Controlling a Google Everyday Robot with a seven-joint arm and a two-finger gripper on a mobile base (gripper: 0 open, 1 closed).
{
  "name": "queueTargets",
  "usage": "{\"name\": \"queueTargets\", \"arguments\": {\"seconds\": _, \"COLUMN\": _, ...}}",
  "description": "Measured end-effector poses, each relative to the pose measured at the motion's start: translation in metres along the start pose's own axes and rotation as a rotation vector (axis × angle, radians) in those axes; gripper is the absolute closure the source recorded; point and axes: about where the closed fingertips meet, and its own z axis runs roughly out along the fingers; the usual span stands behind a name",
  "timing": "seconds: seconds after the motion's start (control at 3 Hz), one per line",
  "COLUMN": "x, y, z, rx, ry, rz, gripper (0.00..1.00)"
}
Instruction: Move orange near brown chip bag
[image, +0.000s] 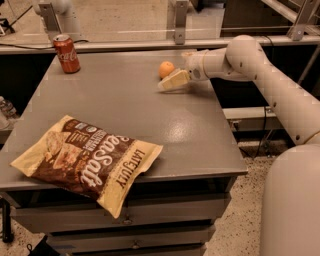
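Observation:
The orange (166, 69) sits on the grey table (125, 105) toward its far right. My gripper (178, 68) is at the orange's right side, low over the table and open. One pale finger (173, 81) lies just in front of the orange; the other shows behind it. The orange is not gripped. The brown chip bag (87, 161) lies flat at the near left corner, partly overhanging the front edge, far from the orange.
A red soda can (66, 47) stands at the far left corner. A rail with metal posts (180, 22) runs behind the table. My arm (260, 70) reaches in from the right, past the table's right edge.

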Motion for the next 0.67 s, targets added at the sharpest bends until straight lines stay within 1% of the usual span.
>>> {"name": "queueTargets", "arguments": {"seconds": 0.33, "x": -0.008, "y": -0.001, "z": 0.019, "rx": -0.006, "ry": -0.017, "rz": 0.025, "gripper": 0.0}}
{"name": "queueTargets", "arguments": {"seconds": 0.67, "x": -0.011, "y": 0.002, "z": 0.031, "rx": -0.022, "ry": -0.023, "rz": 0.047, "gripper": 0.17}}
